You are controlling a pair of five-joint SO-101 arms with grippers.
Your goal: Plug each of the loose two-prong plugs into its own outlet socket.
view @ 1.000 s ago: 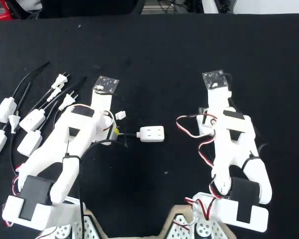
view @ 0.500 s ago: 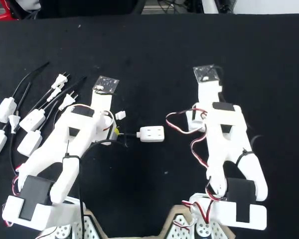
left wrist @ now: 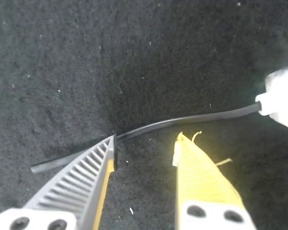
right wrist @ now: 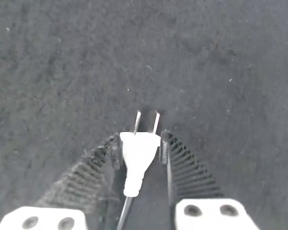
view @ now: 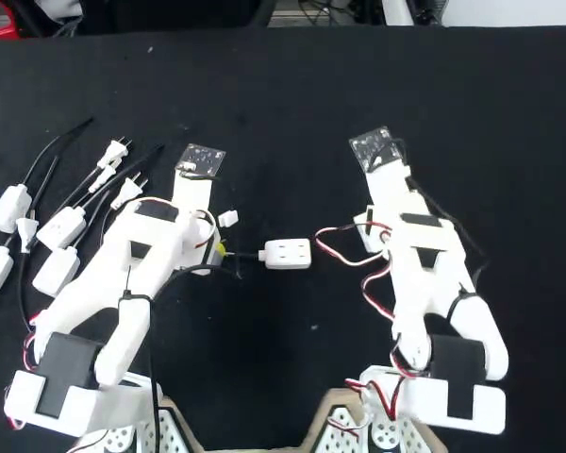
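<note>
On the black tabletop (view: pixel 292 85) the first insertion is in hand. The right claw (right wrist: pixel 140 138) is clamped on a plug (right wrist: pixel 138 152), prongs (right wrist: pixel 138 116) forward, near the socket (view: pixel 288 253) — the left claw (left wrist: pixel 144 143) stands apart, astride the socket's cord (left wrist: pixel 182 120). Next, I judge, the left should pinch that cord to steady the socket while the right lines the prongs up with the slots.

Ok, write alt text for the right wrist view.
The right pincer grips a white two-prong plug by its body, prongs pointing away over the black table. Its dark cord trails back between the fingers.
</note>
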